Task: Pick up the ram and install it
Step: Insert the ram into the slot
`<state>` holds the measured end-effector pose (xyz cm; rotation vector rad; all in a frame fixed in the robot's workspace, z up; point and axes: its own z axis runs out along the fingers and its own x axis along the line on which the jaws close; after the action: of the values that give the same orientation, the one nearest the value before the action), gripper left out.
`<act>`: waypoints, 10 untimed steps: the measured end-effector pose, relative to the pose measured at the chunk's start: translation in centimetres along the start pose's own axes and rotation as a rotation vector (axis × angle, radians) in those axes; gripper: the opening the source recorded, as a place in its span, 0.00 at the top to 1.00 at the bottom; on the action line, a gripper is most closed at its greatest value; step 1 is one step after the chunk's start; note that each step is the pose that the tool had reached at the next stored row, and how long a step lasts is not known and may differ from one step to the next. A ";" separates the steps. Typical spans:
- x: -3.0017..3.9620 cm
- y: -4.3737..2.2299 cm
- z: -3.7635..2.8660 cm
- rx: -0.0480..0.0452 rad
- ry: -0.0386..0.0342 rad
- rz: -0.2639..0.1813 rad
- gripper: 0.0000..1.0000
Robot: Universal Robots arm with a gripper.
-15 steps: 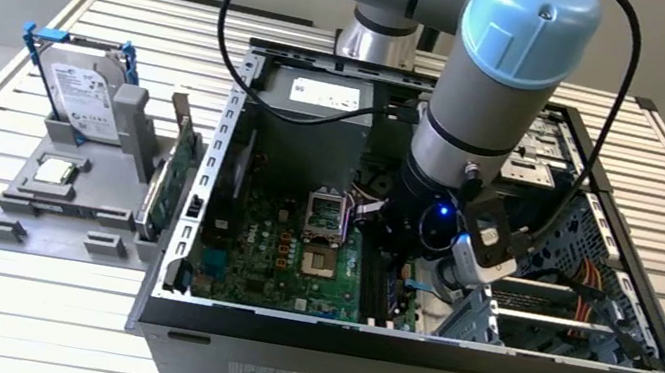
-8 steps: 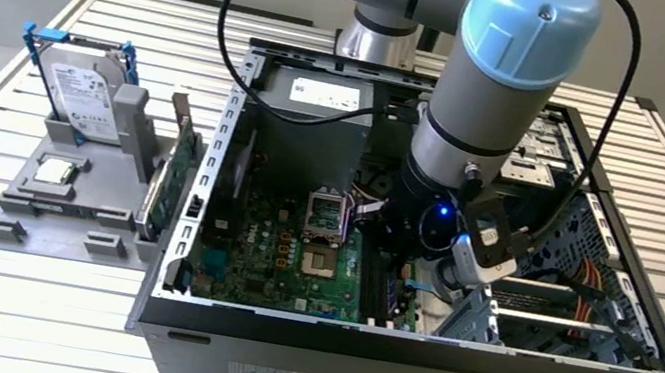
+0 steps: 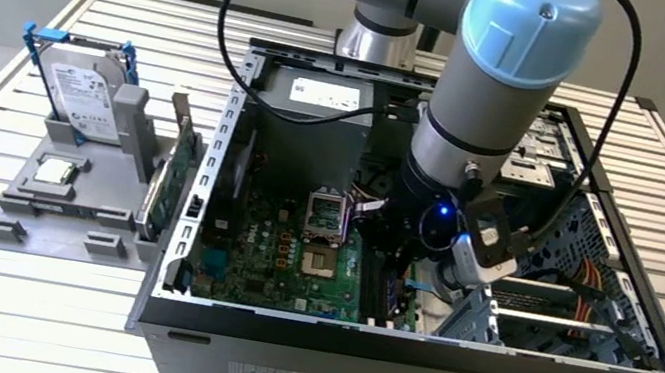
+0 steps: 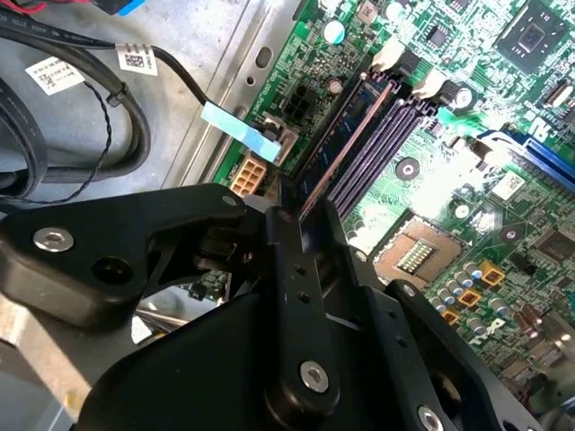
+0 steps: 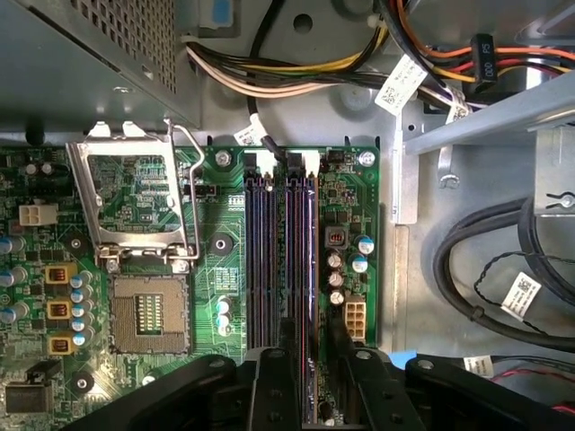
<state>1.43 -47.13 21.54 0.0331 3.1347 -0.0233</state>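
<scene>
Gripper (image 4: 301,215) fingers clamped on the ram (image 4: 346,135), which stands edge-down in the outermost memory slot (image 5: 308,260) at about 3 o'clock of the CPU socket (image 5: 148,314); seating apparently incomplete, so skewed pressure could jam it.

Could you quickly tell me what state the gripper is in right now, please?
Gripper: shut on the ram, holding it on edge at the memory slots of the motherboard.

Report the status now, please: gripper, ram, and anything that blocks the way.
Gripper shut on ram, down inside the case. Ram lies along the memory slots, edge-on. No obstruction seen at the slots.
</scene>
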 end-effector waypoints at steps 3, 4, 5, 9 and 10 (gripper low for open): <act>-0.01 -0.01 -0.92 0.0001 0.0004 0.000 0.00; -0.01 -0.01 -1.18 0.0001 0.0005 0.000 0.00; -0.01 -0.01 -1.38 0.0000 0.0004 0.000 0.00; -0.02 -0.03 -2.29 -0.0001 0.0004 0.000 0.00; -0.02 -0.03 -2.73 0.0001 0.0004 0.000 0.00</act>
<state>1.43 -47.13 24.27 0.0338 3.1352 -0.0235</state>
